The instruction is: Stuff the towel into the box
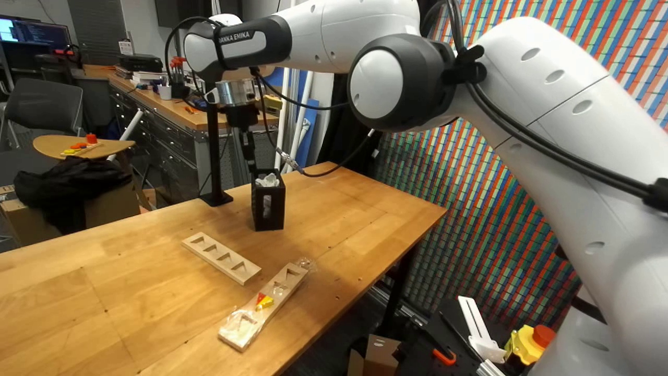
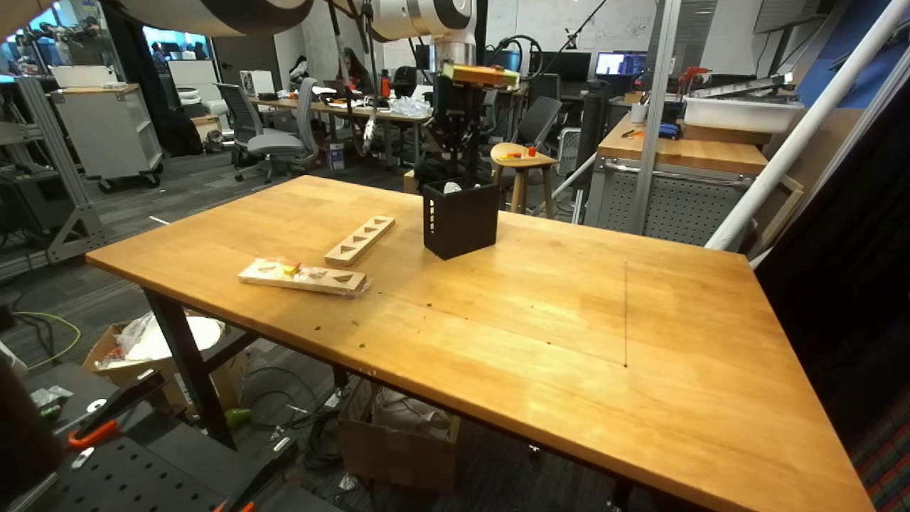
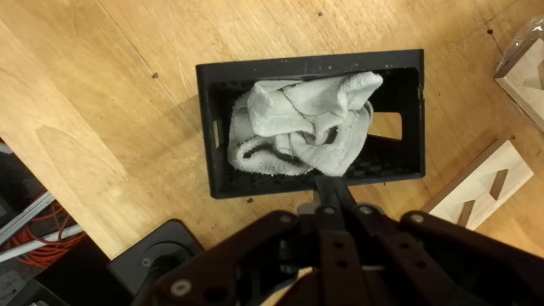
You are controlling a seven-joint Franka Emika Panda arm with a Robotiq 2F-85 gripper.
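The black box [image 1: 276, 211] stands upright on the wooden table in both exterior views. From above, its open top shows a dark rim [image 3: 310, 63] in the wrist view. Bunched inside lies the white towel [image 3: 297, 114], crumpled into folds, with dark gaps near the box's walls at both ends. A bit of towel [image 1: 269, 180] shows at the box's mouth and through its side slot. My gripper [image 3: 331, 180] is shut, its fingertips together at the box's near rim, right by a towel corner. I see no cloth between them; whether they touch it I cannot tell.
A bare wooden strip with triangular holes [image 1: 216, 260] lies near the box. Another strip [image 1: 253, 316], in clear wrap with red and yellow pieces, lies beyond it. A black post base [image 1: 216, 198] stands by the table's edge, close to the box.
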